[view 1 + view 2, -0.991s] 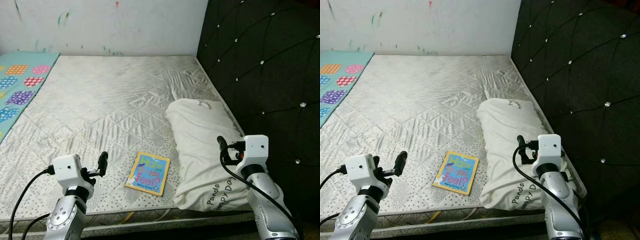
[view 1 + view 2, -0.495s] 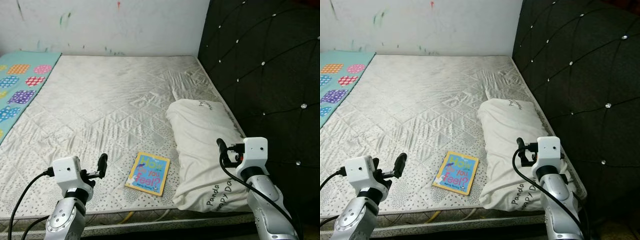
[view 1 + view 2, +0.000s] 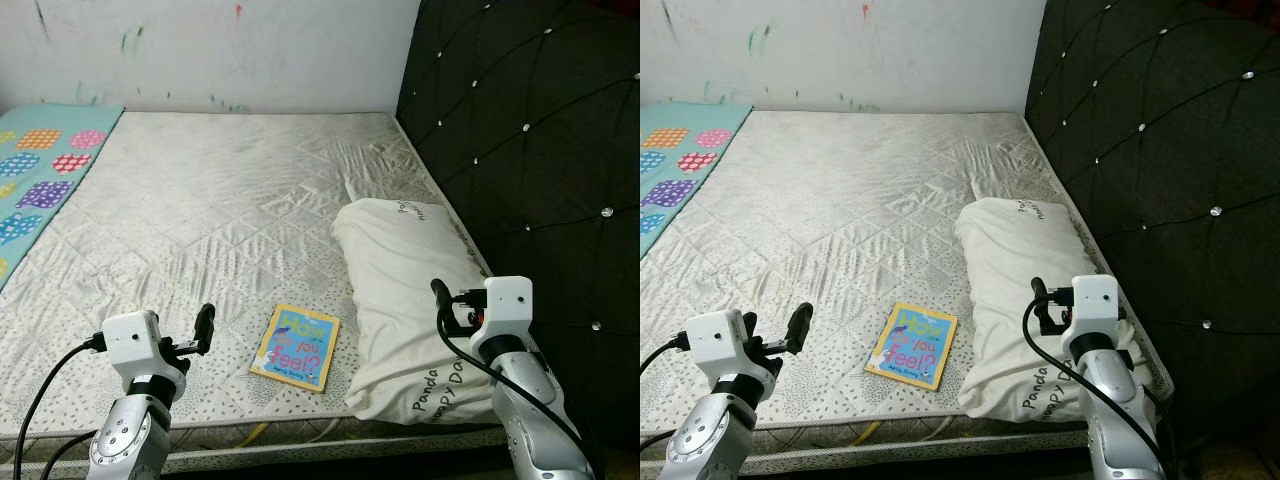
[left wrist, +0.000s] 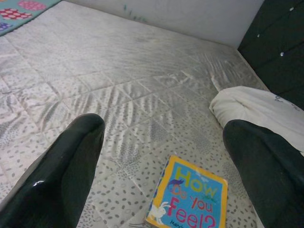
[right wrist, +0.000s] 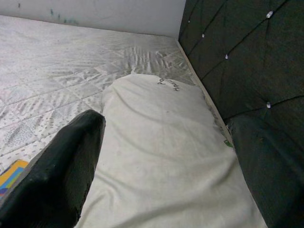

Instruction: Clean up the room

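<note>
Leftmost, the left gripper (image 3: pixel 204 328) hovers with fingers spread wide over the mattress (image 3: pixel 230 210), holding nothing. Just beside it the book (image 3: pixel 296 346) lies flat, close to the white pillow (image 3: pixel 400 290). Above that pillow the right gripper (image 3: pixel 440 305) hangs, fingers parted and empty too.

My left claw (image 4: pixel 161 156) frames the picture book (image 4: pixel 187 200), whose lower edge and author's name are cut off at the frame's bottom. My right claw (image 5: pixel 166 161) hovers above the pillow (image 5: pixel 161 161), whose near end runs out of frame; its printed lettering is only partly readable there. The patterned mat (image 3: pixel 45 165) is clipped by the left edge. The mattress (image 3: pixel 200 200) front edge partly hides behind my arms.
</note>
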`<state>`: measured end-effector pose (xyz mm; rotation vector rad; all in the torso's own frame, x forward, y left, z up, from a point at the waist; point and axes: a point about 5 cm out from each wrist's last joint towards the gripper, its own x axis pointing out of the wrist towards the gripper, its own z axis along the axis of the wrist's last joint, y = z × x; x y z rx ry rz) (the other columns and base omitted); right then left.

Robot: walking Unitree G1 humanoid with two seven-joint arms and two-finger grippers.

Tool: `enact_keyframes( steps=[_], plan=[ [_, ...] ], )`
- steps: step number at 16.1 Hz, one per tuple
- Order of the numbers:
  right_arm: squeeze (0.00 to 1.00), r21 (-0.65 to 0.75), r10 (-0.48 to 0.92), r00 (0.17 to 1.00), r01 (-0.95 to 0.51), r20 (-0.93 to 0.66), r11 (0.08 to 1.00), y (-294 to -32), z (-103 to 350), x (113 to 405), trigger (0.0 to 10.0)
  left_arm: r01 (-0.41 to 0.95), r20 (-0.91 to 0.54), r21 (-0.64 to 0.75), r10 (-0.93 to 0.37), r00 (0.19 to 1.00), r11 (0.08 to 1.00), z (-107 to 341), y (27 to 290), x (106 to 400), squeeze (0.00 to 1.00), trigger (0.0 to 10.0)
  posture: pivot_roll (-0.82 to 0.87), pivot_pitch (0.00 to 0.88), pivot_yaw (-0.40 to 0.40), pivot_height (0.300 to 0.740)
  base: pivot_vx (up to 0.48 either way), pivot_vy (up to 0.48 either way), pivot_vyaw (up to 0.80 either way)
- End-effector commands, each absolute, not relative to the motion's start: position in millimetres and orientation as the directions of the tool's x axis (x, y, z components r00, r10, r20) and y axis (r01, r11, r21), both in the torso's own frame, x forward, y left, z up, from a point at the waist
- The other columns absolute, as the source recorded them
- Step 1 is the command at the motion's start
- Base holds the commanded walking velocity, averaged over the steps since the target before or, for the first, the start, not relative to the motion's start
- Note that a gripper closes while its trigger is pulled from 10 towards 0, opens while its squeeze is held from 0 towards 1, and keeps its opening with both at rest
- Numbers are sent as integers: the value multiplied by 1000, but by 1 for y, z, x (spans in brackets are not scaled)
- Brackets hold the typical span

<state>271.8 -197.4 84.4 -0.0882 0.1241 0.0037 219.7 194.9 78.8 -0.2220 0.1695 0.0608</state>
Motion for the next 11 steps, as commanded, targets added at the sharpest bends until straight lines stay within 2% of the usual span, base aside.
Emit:
enact_keyframes(
  steps=[1,6,11],
  plan=[
    [0,-97,5,994,-16,-112,995,-197,88,272,10000,-65,-171,-215,28,985,974,80,193,221,0,10000,-73,0,-33,715,0,0,0],
    [0,-99,8,994,-19,-111,995,-197,88,272,10000,-67,-172,-212,31,985,975,80,191,222,0,10000,-73,0,-36,673,0,0,0],
    [0,-101,21,994,-32,-107,994,-196,89,272,10000,-75,-172,-213,39,984,974,80,191,220,0,10000,-70,0,-43,673,0,0,0]
  ],
)
